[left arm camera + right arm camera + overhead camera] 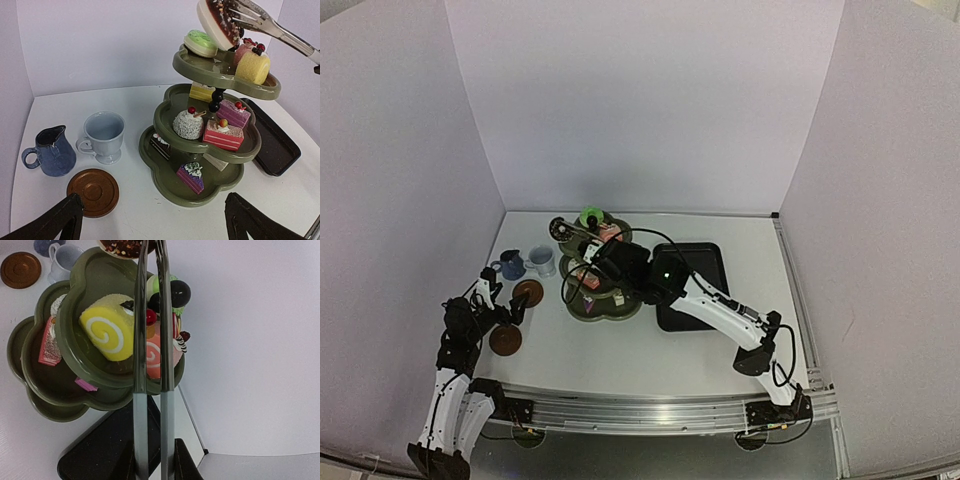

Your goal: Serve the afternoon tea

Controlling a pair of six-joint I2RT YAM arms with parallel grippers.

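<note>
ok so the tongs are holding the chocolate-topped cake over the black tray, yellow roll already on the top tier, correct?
No. The tongs hold the chocolate-topped cake above the stand's top tier, not over the black tray; the left wrist view shows it. The yellow roll is on the top tier, as you said.

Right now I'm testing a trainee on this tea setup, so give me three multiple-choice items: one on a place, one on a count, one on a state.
1. Where is the chocolate cake?
A. in the tongs, above the stand
B. on the tray
C. on a saucer

2. How many cups are next to the stand?
A. one
B. two
C. three

3. The left hand is:
A. shut on a cup
B. shut on a saucer
C. open, empty

Answers: 1 A, the tongs grip it over the stand. 2 A, the blue jug is not a cup. 3 C, it gapes wide with nothing held.
</note>
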